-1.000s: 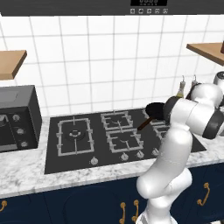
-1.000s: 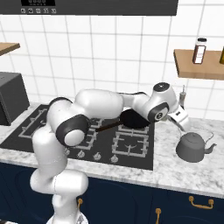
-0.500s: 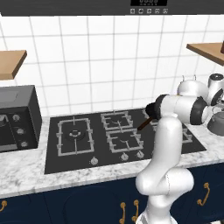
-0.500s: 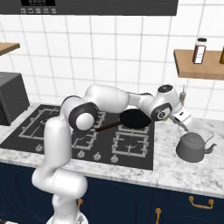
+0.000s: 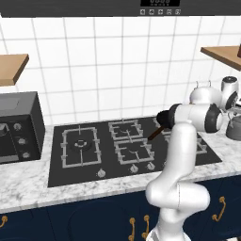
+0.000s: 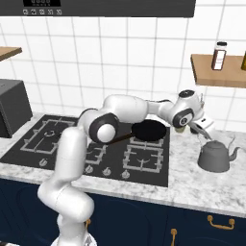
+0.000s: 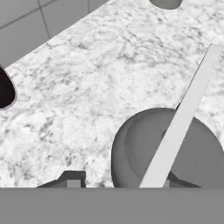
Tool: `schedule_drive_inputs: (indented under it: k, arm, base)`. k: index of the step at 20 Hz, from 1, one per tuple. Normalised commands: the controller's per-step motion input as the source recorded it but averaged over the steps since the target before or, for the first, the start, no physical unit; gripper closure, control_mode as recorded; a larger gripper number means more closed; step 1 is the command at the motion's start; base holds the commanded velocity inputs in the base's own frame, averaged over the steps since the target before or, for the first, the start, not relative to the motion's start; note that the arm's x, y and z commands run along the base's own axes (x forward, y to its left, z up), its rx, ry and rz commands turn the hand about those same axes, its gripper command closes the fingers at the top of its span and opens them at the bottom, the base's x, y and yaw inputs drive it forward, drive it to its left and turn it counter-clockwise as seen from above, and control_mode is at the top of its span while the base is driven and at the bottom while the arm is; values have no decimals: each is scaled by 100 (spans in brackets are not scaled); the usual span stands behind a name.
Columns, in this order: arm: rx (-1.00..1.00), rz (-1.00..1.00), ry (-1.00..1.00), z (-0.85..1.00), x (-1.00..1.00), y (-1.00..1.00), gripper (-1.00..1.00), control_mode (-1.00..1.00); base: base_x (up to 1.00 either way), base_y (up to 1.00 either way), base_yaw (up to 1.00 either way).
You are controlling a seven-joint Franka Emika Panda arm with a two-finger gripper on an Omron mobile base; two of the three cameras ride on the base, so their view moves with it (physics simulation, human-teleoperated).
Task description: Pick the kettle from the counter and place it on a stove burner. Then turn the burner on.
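The grey kettle [image 6: 215,156] stands on the marbled counter [image 6: 192,180] to the right of the stove, spout pointing right. My gripper [image 6: 204,128] hangs just above and left of it, tilted down towards its wire handle. In the hand view the kettle [image 7: 170,148] lies close below, its handle a pale band, and the gripper [image 7: 120,181] is open with one fingertip [image 7: 72,178] over bare counter [image 7: 87,87]. The kettle [image 5: 234,126] also sits at the far right edge of the left base view. The largest burner [image 6: 48,134] [image 5: 80,145] is at the stove's left, bare.
A black frying pan [image 6: 149,129] sits on the back right burner, under my forearm. Control knobs [image 6: 106,170] line the stove's front. A dark oven box [image 5: 16,124] stands on the left. A wooden shelf with a bottle [image 6: 218,55] hangs above the kettle.
The arm has stretched further right, past the pan and out over the counter, bringing the hand close above the kettle. The kettle has shifted a little to the right and back on the counter.
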Motion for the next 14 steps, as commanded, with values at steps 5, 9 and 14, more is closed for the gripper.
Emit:
schedule_drive_inputs:
  k: [5,9,14]
  arm:
    - [0,0,0,0,1,0,100,-100]
    - [0,-9,-10,9,-62,17,100,-100]
    - [-1,-16,-18,16,-97,78,100,-100]
  base:
    - [0,0,0]
    - [0,0,0]
    - [0,0,0]
